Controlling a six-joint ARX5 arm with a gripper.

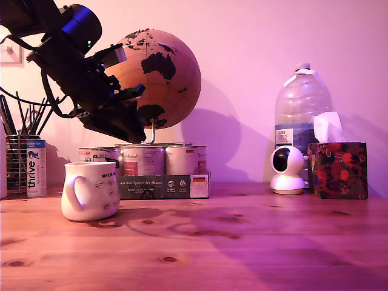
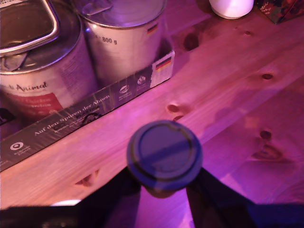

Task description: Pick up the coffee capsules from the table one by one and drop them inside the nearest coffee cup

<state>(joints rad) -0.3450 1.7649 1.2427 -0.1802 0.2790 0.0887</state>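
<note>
One capsule point(image 2: 164, 156) is in hand: in the wrist view you see its round foil lid face-on, pinched between the two dark fingers point(image 2: 209, 199) of the gripper point(image 2: 164, 190), which is closed to the capsule's width. Beyond it, at 10 to 12 o'clock, stand the labelled tin cans point(image 2: 126, 40) in their cardboard tray point(image 2: 90, 111); bare table point(image 2: 237, 95) fills the 1 to 4 o'clock sector. Only a sliver of the coffee cup is in this view, at the lower left.

In the exterior view, you find the arm point(image 1: 91, 73) raised at 10 o'clock, its gripper end point(image 1: 124, 127) above and slightly toward 1 o'clock of the white coffee cup point(image 1: 91, 191), which stands on the table point(image 1: 242, 242) in front of the cans point(image 1: 145, 160). No other capsules are visible on the table here.

Judged step: transport of the held capsule to the cup. The next move likely calls for shifting the gripper over the cup mouth, then opening it.
</note>
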